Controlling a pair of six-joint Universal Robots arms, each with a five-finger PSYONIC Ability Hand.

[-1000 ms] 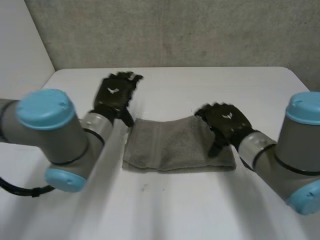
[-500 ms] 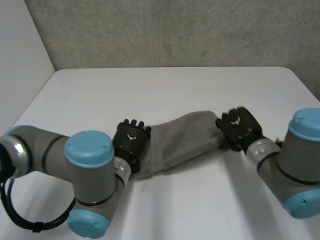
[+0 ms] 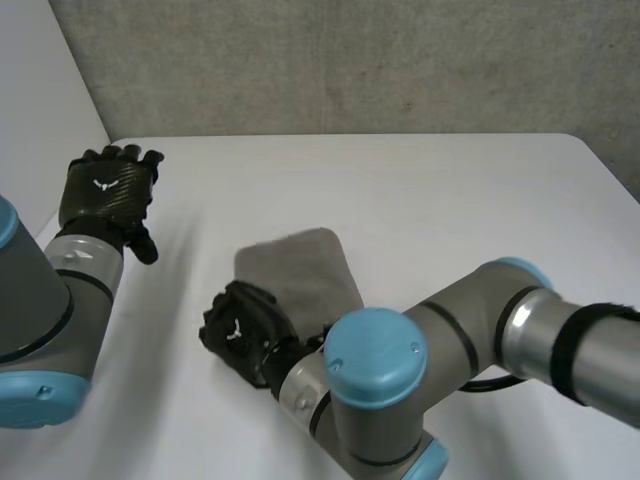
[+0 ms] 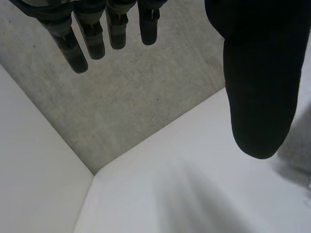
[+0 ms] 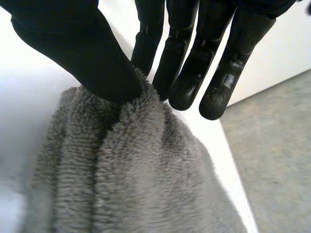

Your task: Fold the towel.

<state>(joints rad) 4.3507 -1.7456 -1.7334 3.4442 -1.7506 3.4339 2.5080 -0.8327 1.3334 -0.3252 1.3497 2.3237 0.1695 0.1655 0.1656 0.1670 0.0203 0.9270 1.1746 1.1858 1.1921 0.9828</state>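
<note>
Now right robot hand (image 3: 240, 332) pinches towel (image 3: 300, 265); left robot hand (image 3: 105, 190) splayed.

Left hand (image 3: 105, 190) is up at the end of its arm (image 3: 40, 290), fingers (image 4: 77, 48) straight and spread, thumb held apart, nothing in it. Right arm (image 3: 470, 300) bends hard at the elbow and crosses in front of the body. Right hand (image 3: 240, 332) is low, thumb closed against the fingertips (image 5: 187, 92), pinching a bunched edge of the towel (image 5: 131, 170).
</note>
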